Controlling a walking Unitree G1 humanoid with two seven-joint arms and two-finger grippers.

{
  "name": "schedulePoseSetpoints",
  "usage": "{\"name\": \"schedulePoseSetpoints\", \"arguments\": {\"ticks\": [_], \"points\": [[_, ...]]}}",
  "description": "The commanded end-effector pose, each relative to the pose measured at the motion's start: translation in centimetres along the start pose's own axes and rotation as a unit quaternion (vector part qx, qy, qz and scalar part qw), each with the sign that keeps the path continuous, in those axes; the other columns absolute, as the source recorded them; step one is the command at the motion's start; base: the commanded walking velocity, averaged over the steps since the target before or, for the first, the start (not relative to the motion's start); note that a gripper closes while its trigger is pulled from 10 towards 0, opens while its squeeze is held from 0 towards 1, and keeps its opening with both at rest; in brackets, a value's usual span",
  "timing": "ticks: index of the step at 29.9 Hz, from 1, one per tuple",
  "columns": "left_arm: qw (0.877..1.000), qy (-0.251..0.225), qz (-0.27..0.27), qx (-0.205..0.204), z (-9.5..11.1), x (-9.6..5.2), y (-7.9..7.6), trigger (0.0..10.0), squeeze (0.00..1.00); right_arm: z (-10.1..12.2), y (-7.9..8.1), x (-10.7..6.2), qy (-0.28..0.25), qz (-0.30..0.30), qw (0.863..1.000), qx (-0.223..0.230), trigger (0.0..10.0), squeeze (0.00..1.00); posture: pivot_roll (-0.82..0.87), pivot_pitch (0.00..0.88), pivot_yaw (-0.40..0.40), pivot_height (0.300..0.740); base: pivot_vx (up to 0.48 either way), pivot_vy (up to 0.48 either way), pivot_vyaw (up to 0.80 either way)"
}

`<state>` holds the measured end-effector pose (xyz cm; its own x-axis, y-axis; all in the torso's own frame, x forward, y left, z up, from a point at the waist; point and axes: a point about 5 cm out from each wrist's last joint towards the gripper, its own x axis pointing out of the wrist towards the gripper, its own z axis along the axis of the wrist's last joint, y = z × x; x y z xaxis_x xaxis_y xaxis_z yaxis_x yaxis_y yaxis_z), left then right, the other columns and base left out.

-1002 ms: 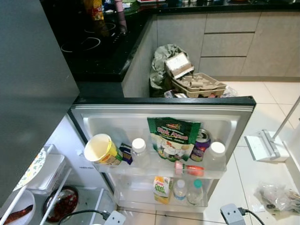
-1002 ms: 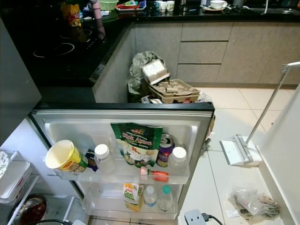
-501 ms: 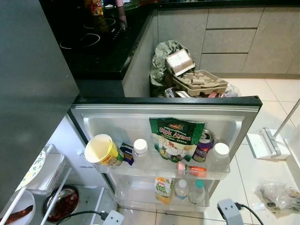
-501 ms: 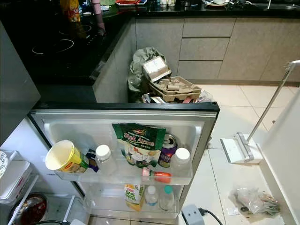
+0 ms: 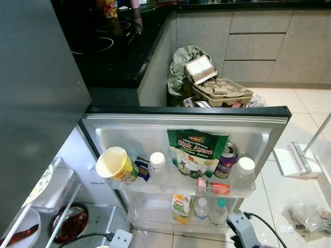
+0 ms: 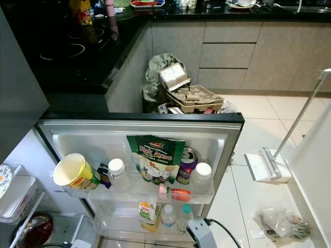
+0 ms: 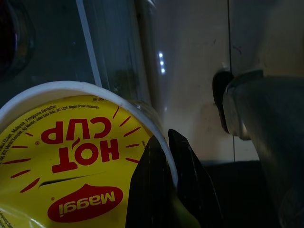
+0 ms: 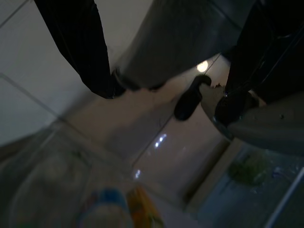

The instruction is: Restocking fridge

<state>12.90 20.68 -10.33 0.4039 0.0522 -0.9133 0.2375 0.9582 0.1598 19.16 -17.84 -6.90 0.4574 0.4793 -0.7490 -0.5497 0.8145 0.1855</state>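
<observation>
The fridge door (image 5: 269, 116) stands swung wide open toward the robot, and its two racks look already well filled, so I judge the restocking well along, though not finished; beside it the open fridge body shows a plate (image 5: 39, 185) and a bowl of red food (image 5: 70, 223) on its shelves; behind the door, on the kitchen floor, a heap of egg trays and bags (image 5: 209, 82) waits, apparently rubbish and no part of the job; the upper door rack holds, from the robot's left, a tilted yellow Maggi cup (image 5: 116, 165), a white-capped bottle (image 5: 156, 166), a green stock pouch (image 5: 196, 153) standing upright, a purple can (image 5: 226, 160) just beside it, another white-capped bottle (image 5: 244, 170), and a small red-capped bottle (image 5: 213, 186) lying on its side; the lower rack holds a juice carton (image 5: 180, 207) and two small bottles; the left gripper (image 7: 166, 190) has its fingers pinched nearly together over the rim of a Hot Cup noodle tub (image 7: 71, 156), which it holds low near the fridge; that tub seems the item left to place; the right gripper (image 8: 166, 61) hangs low with its fingers spread wide and nothing between them.
</observation>
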Motion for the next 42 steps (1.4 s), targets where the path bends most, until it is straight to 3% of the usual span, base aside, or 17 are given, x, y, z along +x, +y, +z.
{"name": "schedulePoseSetpoints", "arguments": {"ticks": [1, 7, 16, 25, 42], "points": [[1.000, -0.008, 0.001, -0.011, 0.0, 0.0, -0.5, 10.0, 0.00, 1.2, 0.0, 0.3, -0.020, 0.007, 1.000, -0.017, 10.0, 0.00, -0.02, 0.000, 0.015, 0.740, 0.000, 0.000, 0.00], [0.999, -0.030, 0.012, -0.004, 0.4, 0.0, -0.4, 10.0, 0.00, 3.3, 0.0, 0.4, -0.045, 0.039, 0.996, -0.067, 10.0, 0.00, -0.02, 0.000, 0.008, 0.710, 0.000, 0.000, 0.00], [0.998, -0.053, 0.030, 0.008, 0.9, 0.0, -0.3, 10.0, 0.00, 4.3, 0.5, 0.4, -0.050, 0.095, 0.988, -0.114, 10.0, 0.00, -0.02, 0.000, 0.003, 0.665, 0.000, 0.000, 0.00], [0.997, -0.063, 0.033, 0.020, 1.1, -0.1, -0.2, 10.0, 0.00, 4.4, 1.1, 0.6, -0.052, 0.119, 0.983, -0.130, 10.0, 0.00, -0.02, 0.000, 0.006, 0.630, 0.000, 0.000, 0.00], [0.997, -0.061, 0.028, 0.040, 1.1, -0.1, -0.3, 10.0, 0.00, 4.6, 2.2, 1.0, -0.058, 0.149, 0.978, -0.137, 10.0, 0.00, -0.02, 0.000, 0.008, 0.630, 0.000, 0.000, 0.00]]}}
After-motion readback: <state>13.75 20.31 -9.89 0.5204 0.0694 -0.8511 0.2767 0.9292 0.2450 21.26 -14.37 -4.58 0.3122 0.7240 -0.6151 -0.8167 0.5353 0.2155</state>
